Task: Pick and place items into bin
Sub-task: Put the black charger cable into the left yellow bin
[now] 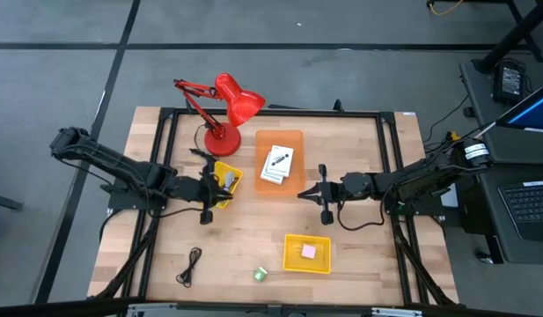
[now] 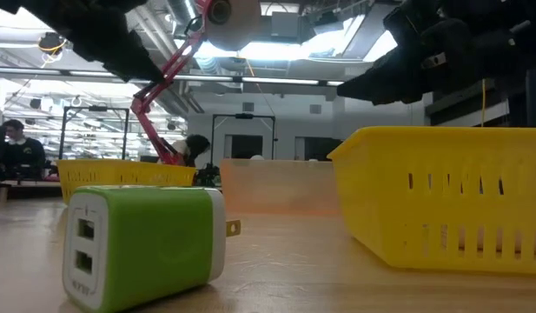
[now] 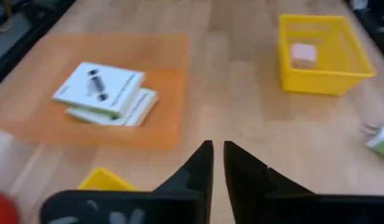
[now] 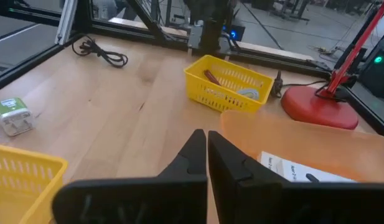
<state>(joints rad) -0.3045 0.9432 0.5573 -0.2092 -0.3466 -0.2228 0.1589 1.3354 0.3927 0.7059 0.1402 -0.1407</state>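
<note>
Two white square cards with black marks (image 1: 276,165) lie stacked on a flat orange tray (image 1: 280,141) at the table's middle. A small yellow basket (image 1: 225,180) beside the lamp holds a reddish-brown stick-like item and a pale grey item. Another yellow basket (image 1: 306,254) near the front edge holds a pink block (image 1: 308,251). A green plug block (image 1: 260,274) and a black cord (image 1: 191,265) lie on the wood near the front edge. My left gripper (image 1: 214,195) is shut above the table, just in front of the small basket. My right gripper (image 1: 303,193), also shut, hovers by the tray's near right corner.
A red desk lamp (image 1: 229,110) stands at the far left of the tray, its base (image 4: 321,102) next to the small basket. A black frame (image 1: 271,113) runs round the table. Bare wood lies between the two grippers and toward the near edge.
</note>
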